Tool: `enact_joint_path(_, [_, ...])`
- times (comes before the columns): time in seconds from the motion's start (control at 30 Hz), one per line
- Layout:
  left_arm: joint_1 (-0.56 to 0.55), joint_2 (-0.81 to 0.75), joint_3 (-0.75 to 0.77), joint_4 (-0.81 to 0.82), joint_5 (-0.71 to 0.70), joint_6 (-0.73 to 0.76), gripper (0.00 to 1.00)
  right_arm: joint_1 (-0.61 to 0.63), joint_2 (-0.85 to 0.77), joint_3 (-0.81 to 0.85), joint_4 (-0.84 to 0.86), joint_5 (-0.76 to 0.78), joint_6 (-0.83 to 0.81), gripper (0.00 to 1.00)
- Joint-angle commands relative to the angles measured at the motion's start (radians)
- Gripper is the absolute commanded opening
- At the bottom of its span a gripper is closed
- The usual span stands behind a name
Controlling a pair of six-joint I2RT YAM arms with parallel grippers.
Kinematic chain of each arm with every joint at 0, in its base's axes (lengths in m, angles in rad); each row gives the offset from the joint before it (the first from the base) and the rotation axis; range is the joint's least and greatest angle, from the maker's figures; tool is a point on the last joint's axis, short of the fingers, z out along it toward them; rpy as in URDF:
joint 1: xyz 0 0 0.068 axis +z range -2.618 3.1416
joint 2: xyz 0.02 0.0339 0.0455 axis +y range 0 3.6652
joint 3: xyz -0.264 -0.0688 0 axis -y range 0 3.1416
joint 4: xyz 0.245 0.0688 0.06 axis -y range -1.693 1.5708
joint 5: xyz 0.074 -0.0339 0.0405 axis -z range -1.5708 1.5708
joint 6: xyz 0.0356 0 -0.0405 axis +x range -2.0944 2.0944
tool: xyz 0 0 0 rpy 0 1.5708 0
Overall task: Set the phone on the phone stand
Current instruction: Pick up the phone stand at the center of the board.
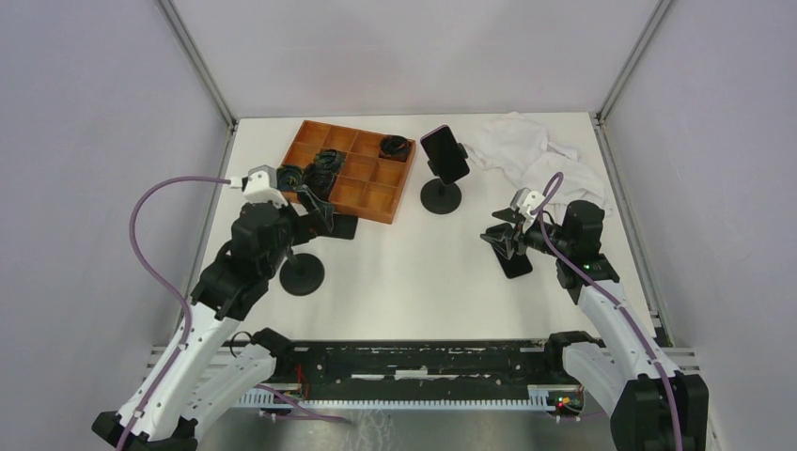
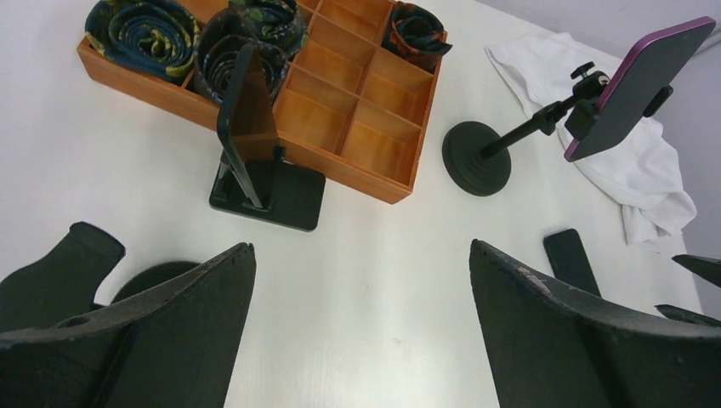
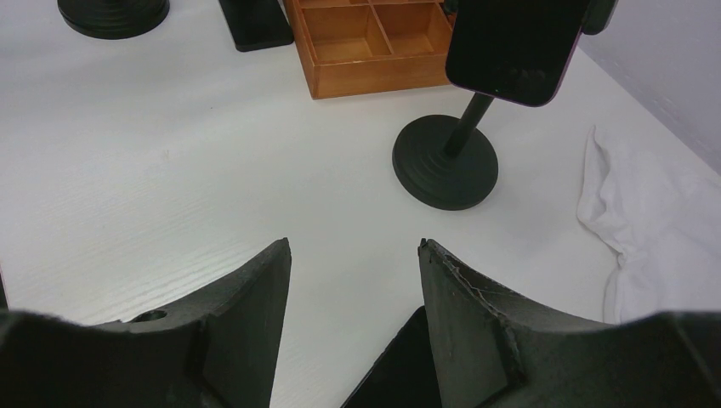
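Hovering right gripper (image 3: 353, 246), jaws apart, above black phone (image 2: 571, 259) lying flat; left gripper (image 2: 361, 246) spread wide, empty, facing plate stand (image 2: 289, 197); purple phone (image 2: 639, 85) mounted on round stand (image 2: 476, 159)

Two phones (image 1: 444, 153) (image 2: 571, 259), three stands (image 1: 440, 195) (image 1: 302, 274) (image 2: 268, 191), one wooden tray (image 1: 387, 199), one white cloth (image 1: 526, 150).

no writing, label, brand, number or sign can be read anywhere in the views. the face of the phone (image 3: 514, 42) is shown dark and blank, and no marking can be made out on the wooden tray (image 2: 340, 166).
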Motion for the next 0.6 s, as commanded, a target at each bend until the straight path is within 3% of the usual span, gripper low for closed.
enact_joint_path(0.0, [0.005,-0.016,0.043,-0.077,-0.052,-0.154,1.0,-0.005,0.005,0.023,0.006,0.0,-0.011,0.63])
enact_joint_path(0.3, [0.005,-0.019,0.034,-0.216,-0.17,-0.351,1.0,-0.004,0.011,0.023,0.008,-0.001,-0.006,0.63])
enact_joint_path(0.57, [0.005,0.063,0.096,-0.382,-0.255,-0.432,1.0,-0.003,0.011,0.023,0.008,0.003,-0.005,0.63])
